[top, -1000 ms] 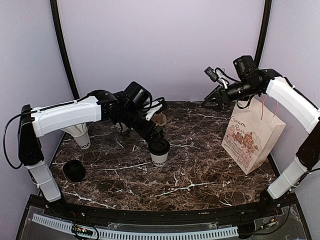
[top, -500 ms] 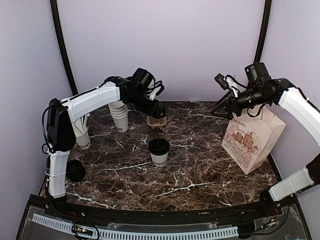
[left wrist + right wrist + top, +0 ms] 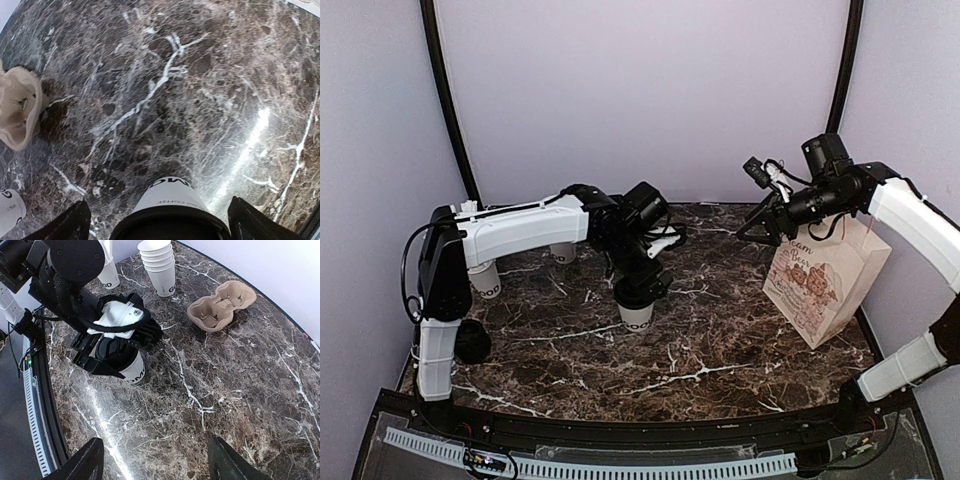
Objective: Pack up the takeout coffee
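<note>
Now that the left gripper (image 3: 165, 227) has come down over the takeout coffee (image 3: 639, 310) mid-table, its jaws straddle the black lid, wide and not yet gripping. The right gripper (image 3: 757, 215) hangs open and empty beside the paper bag (image 3: 825, 285).

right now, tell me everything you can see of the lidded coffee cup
The takeout coffee is a small white paper cup with black lettering and a round black plastic lid. It stands upright near the middle of the dark marble table. The left gripper straddles the lid, open; whether it touches is unclear.
</note>
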Available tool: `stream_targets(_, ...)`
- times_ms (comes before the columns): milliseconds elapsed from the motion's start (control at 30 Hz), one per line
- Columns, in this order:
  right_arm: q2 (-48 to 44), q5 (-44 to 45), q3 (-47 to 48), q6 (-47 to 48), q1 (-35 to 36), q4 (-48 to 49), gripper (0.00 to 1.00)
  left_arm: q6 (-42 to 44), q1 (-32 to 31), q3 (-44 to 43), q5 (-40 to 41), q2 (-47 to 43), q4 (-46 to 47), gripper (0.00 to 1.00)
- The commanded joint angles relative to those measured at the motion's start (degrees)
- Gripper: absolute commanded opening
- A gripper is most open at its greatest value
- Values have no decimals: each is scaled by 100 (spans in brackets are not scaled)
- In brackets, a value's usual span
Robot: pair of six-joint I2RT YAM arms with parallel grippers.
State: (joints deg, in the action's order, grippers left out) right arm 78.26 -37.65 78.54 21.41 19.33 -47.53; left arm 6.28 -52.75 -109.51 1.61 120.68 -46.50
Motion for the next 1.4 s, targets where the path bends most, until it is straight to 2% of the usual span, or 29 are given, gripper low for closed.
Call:
stream_targets(0, 69, -247, -51, 42, -30, 215, 72, 120, 44, 61, 458, -296, -135, 99)
stream_targets(267, 94, -256, -111, 39, -26, 232, 72, -139, 37, -251, 20, -9, -684, 99)
stream_targets(600, 138, -398, -111, 39, -26, 242, 72, -549, 110, -255, 156, 9, -1154, 99)
stream_targets(767, 117, -419, -135, 39, -26, 245, 72, -685, 237, -297, 149, 8, -1254, 88)
stream_targets(933, 29, -395, -223, 43, -26, 292, 72, -870, 342, -243, 243, -98, -1540, 83)
stream_targets(1133, -15, -408, -260, 39, -26, 313, 72, -1037, 675, 510, 536, -850, -1613, 81)
stream_targets(1367, 48, -502, -244, 29, -26, 347, 72, -1285, 1579, 1731, 1000, -1739, -1550, 79)
